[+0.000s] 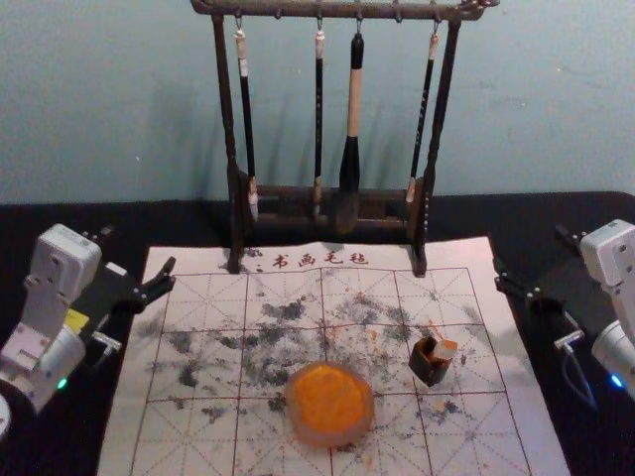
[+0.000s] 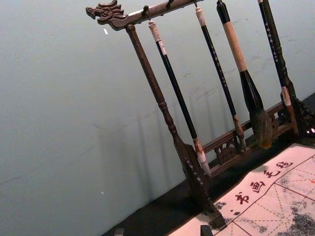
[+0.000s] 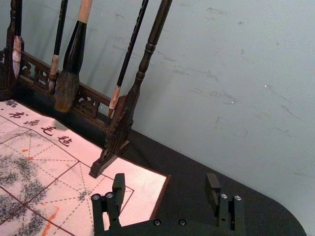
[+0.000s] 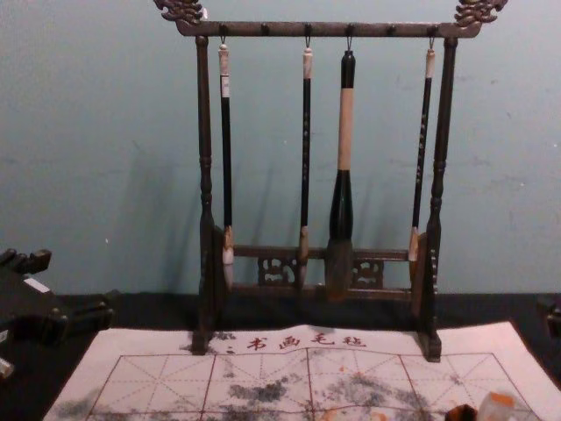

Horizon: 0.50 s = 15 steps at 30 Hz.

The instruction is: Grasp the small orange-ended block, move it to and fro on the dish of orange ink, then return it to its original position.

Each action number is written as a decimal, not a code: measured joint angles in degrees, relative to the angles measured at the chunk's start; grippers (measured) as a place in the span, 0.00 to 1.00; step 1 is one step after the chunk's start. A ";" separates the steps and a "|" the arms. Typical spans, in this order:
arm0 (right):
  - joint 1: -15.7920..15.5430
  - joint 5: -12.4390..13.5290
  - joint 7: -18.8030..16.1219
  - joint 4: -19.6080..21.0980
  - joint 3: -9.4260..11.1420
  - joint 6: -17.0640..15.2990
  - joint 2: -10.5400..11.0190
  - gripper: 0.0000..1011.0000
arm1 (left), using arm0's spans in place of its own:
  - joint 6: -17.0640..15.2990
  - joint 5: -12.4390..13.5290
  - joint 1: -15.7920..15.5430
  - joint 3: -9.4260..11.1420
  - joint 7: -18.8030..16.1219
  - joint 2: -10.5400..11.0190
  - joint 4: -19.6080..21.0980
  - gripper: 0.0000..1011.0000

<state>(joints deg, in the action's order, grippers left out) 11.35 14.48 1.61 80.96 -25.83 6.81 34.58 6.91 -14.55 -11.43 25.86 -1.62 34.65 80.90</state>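
Block [image 1: 444, 350] tilted at dark holder [image 1: 427, 363], right of orange dish [image 1: 329, 403]; right gripper [image 3: 165, 184] nearer, jaws wide, nothing held, off the mat's [image 1: 482, 260] right edge; block lies inward and bodyward from it; long axis seems slanted up, exact angle can't tell; left gripper [image 1: 137, 252] parked far side, also spread.

A calligraphy corner is indicated by a rack [image 4: 263, 29] hung with brushes [image 4: 346, 132]; before the rack, a printed, ink-stained mat [image 1: 437, 258] is laid, bearing a dish of orange ink [image 1: 330, 438].
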 joint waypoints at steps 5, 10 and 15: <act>0.03 0.02 0.00 -0.03 -0.03 0.03 0.02 0.99 | 0.00 0.00 0.00 0.00 0.00 0.00 0.00 0.99; 0.06 0.05 0.00 -0.06 -0.04 0.07 0.05 0.99 | 0.00 0.00 0.00 0.00 0.00 0.00 0.00 0.99; 0.08 0.07 0.01 -0.06 -0.03 0.09 0.06 0.99 | 0.00 0.00 0.00 0.00 0.00 0.00 0.00 0.99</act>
<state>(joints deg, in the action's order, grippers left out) 11.43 14.55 1.62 80.90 -25.86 6.89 34.65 6.91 -14.55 -11.43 25.86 -1.62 34.65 80.90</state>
